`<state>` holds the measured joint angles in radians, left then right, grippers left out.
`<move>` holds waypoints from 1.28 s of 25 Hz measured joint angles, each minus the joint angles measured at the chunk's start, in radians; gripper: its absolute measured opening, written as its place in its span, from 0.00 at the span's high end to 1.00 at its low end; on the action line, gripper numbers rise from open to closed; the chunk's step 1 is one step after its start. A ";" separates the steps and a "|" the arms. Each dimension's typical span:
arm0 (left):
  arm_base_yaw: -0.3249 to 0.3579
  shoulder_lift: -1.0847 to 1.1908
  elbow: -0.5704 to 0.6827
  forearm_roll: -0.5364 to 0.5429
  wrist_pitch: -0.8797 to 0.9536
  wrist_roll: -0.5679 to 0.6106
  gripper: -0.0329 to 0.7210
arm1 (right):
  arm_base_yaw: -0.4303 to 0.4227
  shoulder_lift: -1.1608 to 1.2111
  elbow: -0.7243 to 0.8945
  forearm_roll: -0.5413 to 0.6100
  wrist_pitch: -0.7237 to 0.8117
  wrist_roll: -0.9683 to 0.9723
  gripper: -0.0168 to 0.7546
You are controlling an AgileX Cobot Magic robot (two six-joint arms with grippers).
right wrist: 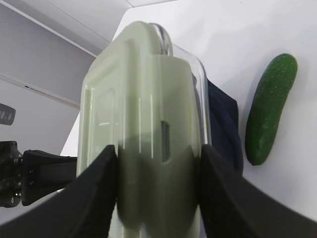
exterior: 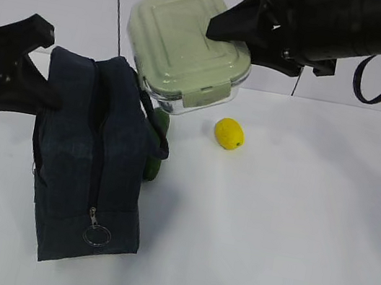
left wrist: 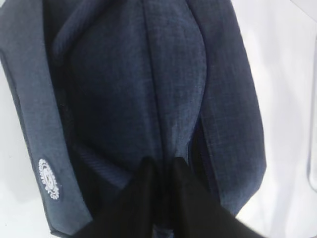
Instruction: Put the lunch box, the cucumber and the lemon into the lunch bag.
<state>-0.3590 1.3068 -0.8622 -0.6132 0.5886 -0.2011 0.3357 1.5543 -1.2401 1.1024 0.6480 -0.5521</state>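
1. Lunch bag (exterior: 92,163): dark navy, upright near the front-left of the worktop (exterior: 291,240), its long axis running front to back. The zipper ring (exterior: 97,235) hangs low on the near end; the top seam appears parted.
2. Left pincer (left wrist: 161,171): nearly closed, pinching fabric at the bag's top edge on its left side.
3. Cucumber (right wrist: 270,109): lying on the worktop just behind the bag's right side, mostly hidden by it in the exterior view.
4. Lemon (exterior: 229,133): on the worktop, mid-depth, right of the cucumber and apart from it.
5. Lunch box (exterior: 188,47): off the worktop, tilted, above and to the right of the bag.
6. Right pincer (right wrist: 158,198): gripping the lunch box by one edge. The bag opening lies left and below; the box's long axis probably needs aligning with the bag's.
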 joint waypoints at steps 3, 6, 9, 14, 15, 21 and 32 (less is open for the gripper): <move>0.000 0.000 0.000 0.002 -0.007 0.000 0.91 | 0.029 0.017 -0.002 0.002 -0.025 0.012 0.48; 0.000 0.000 0.000 0.007 -0.014 0.000 0.91 | 0.067 0.035 -0.002 0.002 -0.066 0.020 0.48; 0.000 0.000 0.000 0.017 -0.025 0.000 0.91 | 0.103 0.051 -0.010 0.007 -0.105 0.034 0.48; 0.000 0.000 0.000 0.031 -0.029 0.000 0.91 | 0.141 0.110 -0.059 0.010 -0.128 0.045 0.48; 0.000 0.000 0.000 0.031 -0.030 0.000 0.91 | 0.146 0.125 -0.071 0.011 -0.135 0.047 0.48; 0.000 0.000 0.000 0.039 -0.040 0.000 0.91 | 0.149 0.182 -0.092 0.015 -0.157 0.051 0.48; -0.003 0.000 0.000 0.039 -0.055 0.000 0.91 | 0.149 0.238 -0.101 -0.068 -0.185 0.118 0.48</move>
<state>-0.3615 1.3068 -0.8622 -0.5739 0.5336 -0.2011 0.4844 1.7922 -1.3406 1.0347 0.4630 -0.4344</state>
